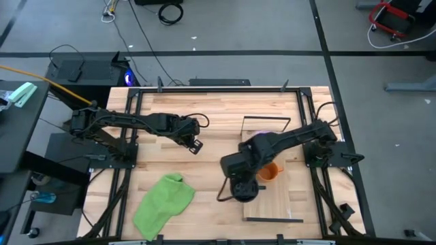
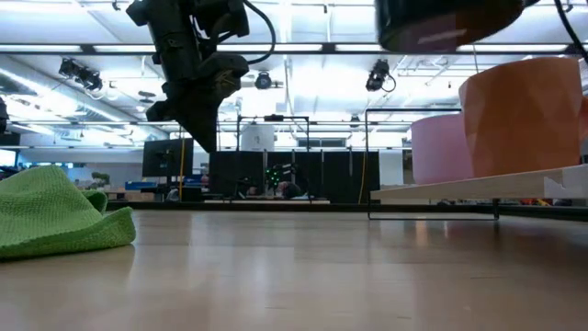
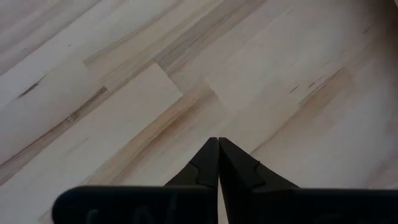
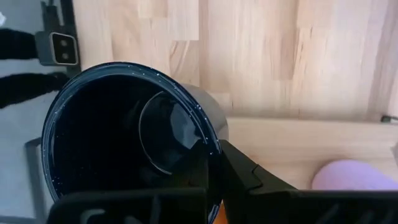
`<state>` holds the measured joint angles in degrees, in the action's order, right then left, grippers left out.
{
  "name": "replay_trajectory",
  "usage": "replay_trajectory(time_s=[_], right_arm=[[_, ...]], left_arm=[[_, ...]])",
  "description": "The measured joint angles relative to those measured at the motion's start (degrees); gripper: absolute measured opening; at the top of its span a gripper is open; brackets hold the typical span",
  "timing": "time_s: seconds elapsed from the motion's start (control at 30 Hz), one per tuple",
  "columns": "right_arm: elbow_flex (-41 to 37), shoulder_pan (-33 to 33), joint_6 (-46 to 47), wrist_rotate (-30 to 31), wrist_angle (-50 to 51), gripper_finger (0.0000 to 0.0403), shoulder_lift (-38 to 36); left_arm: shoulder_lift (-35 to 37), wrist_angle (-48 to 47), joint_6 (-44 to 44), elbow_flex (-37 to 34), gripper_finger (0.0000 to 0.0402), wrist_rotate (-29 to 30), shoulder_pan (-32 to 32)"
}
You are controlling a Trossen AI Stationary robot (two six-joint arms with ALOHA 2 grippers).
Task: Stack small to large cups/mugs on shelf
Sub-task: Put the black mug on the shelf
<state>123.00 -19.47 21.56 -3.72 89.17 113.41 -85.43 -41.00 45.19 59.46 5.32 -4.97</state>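
Note:
My right gripper is shut on the black mug, which hangs high over the table beside the shelf's left edge; in the low view its base is above the other mugs. The orange mug and the light purple mug stand on their bases on the light-wood shelf. My arm partly hides the purple mug from above. My left gripper is shut and empty, above the bare tabletop at mid-table. My right gripper holds the black mug by its rim wall, one finger inside the mug and one outside. The fingers come from above, pointing down. The mug hangs upright, mouth up, lifted clear of table and shelf.
A crumpled green cloth lies on the tabletop near the front left. The shelf's thin black wire frame rises at its far end, and another at its near end. Bare wood shows between the cloth and the shelf.

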Motion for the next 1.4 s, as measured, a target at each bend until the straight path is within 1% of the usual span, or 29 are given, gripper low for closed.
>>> replay_trajectory(time_s=[0.13,0.23,0.37,0.5,0.67,0.77,0.9,1.17,1.4], right_arm=[[-2.9,-2.0,4.0,2.0,-0.1,0.0017,-4.2],[-7.5,-3.6,7.8,2.9,-0.2,0.0017,-8.2],[-15.7,-6.6,13.3,3.7,-2.8,0.0017,-14.1],[-25.1,-10.0,19.0,3.7,-8.9,0.0017,-19.8],[-35.0,-12.4,23.5,3.6,-14.4,0.0017,-23.7],[-39.4,-13.3,24.0,3.7,-18.7,0.0017,-24.6],[-43.0,-14.4,24.3,3.5,-23.4,0.0017,-24.7],[-48.1,-17.5,27.0,3.2,-28.3,0.0017,-24.7],[-51.5,-17.9,27.8,2.6,-32.3,0.0017,-24.7]], left_arm=[[0.0,0.1,0.0,0.0,0.0024,0.0,0.0],[0.0,0.1,0.0,0.0,0.0026,0.0,0.0],[0.0,0.2,0.5,0.0,0.0020,0.0,0.0],[0.0,0.4,0.7,0.0,0.0013,0.0,0.0],[0.0,0.5,1.4,0.0,0.0015,0.0,0.0],[0.0,0.5,2.2,0.0,0.0022,0.0,0.0],[0.0,0.5,2.4,0.0,0.0027,0.0,0.0],[0.0,0.6,2.6,0.0,0.0019,0.0,0.0],[0.0,0.6,2.6,0.0,0.0027,0.0,0.0]])
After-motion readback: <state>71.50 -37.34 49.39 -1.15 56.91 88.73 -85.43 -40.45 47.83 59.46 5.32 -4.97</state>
